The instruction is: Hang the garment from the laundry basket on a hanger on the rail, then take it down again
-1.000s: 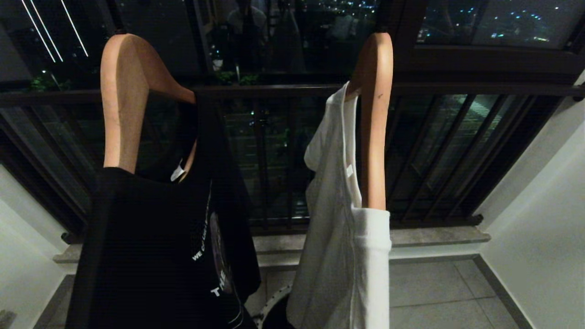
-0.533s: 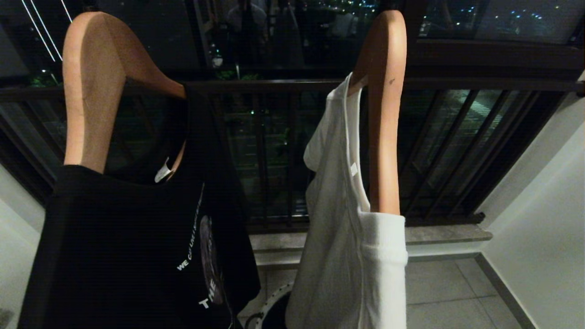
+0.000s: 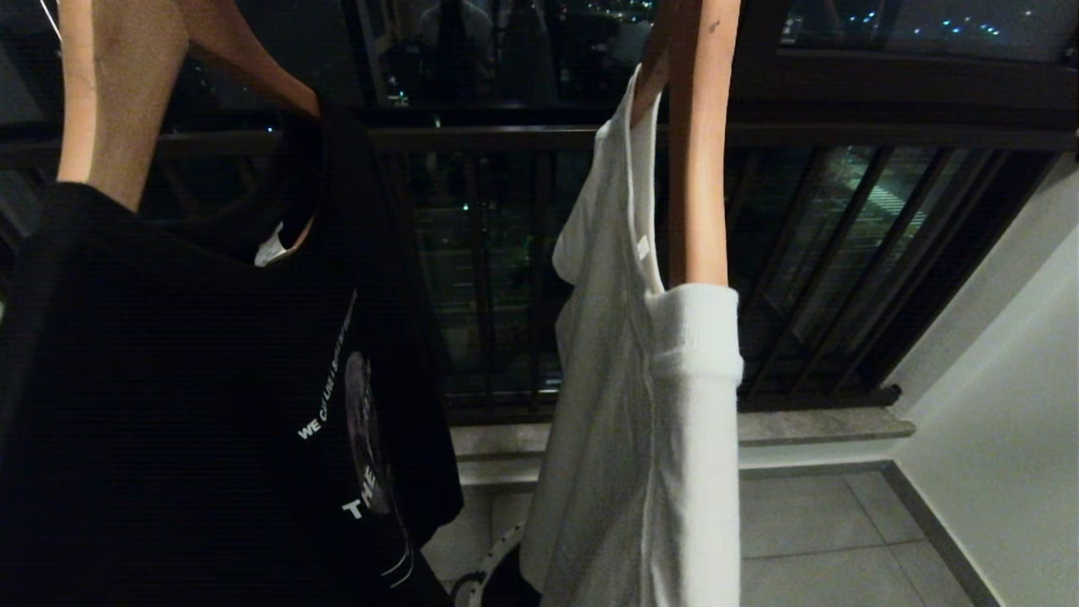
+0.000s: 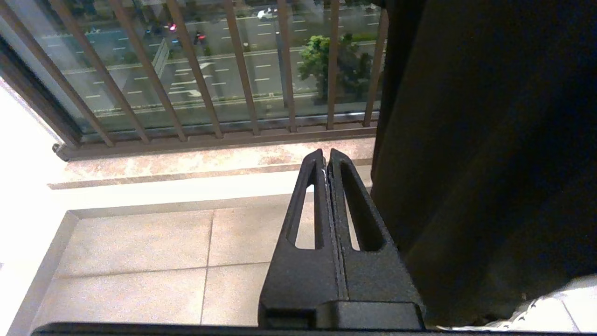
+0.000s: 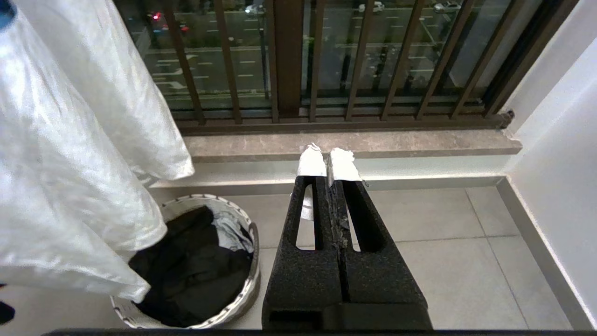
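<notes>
Both hands pressed together, empty. Laundry basket (image 5: 186, 261) on floor w/ dark garment (image 5: 191, 270) inside, below the hung white shirt (image 5: 70, 163). It sits beside my right hand (image 5: 330, 161), lower, so right arm's nearer. Left hand (image 4: 325, 158) by black tee (image 4: 489, 140).

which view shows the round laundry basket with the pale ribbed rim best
The right wrist view: the round laundry basket sits on the floor tiles with dark clothes inside, partly behind the hanging white garment. The head view shows only a sliver of its rim. The left wrist view shows just a bit of it.

Two hung shirts (image 3: 211, 405) side by side; laundry basket (image 5: 247, 275) below them.
</notes>
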Tool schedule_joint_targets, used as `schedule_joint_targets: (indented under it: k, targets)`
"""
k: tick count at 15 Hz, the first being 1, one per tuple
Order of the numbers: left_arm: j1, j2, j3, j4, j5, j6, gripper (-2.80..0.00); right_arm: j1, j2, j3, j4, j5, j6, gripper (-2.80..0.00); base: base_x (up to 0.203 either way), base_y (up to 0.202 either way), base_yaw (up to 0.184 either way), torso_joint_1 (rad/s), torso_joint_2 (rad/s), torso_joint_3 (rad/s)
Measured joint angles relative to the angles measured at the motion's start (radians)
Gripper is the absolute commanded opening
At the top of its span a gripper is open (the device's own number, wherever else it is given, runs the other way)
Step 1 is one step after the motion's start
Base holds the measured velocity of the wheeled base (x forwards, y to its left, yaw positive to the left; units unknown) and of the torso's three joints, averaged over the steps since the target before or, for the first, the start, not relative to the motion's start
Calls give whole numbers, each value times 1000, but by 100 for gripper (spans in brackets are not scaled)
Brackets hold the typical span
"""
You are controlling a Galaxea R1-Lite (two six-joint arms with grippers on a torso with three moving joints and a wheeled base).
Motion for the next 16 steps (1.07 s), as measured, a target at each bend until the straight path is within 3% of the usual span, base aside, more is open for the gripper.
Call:
schedule_joint_targets:
  k: [4, 16]
  targets:
    - [0, 0, 0, 0, 0, 0, -280, -1, 0, 0, -3, 0, 0, -280, 0, 0, 0, -121, 318, 177]
    - [0, 0, 0, 0, 0, 0, -280, 0, 0, 1, -4, 1, 3, -280, 0, 0, 0, -5, 13, 8]
